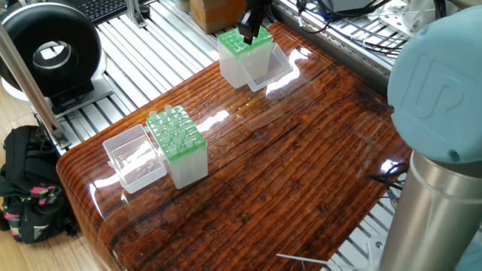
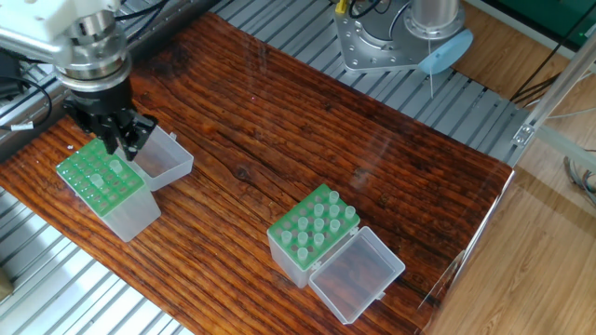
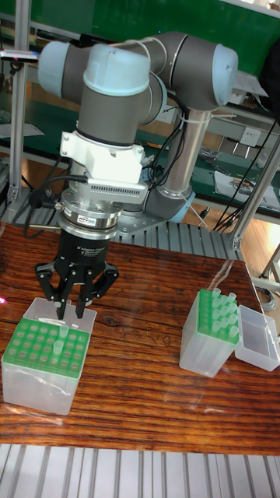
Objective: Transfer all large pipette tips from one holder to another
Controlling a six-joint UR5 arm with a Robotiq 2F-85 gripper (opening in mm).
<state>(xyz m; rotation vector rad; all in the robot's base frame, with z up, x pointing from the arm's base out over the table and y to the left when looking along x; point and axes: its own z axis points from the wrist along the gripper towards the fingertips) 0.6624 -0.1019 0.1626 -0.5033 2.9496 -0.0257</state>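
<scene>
So the UR5 arm reaches in and points straight down, gripper hanging right over the green-topped tip box at one end of the wooden table. Its fingers are pinched close together just above one of two tips standing in that grid; can't tell if they actually grip it. The rest of the large pipette tips sit in the other holder, well apart. The gripper label is too small to read.
</scene>
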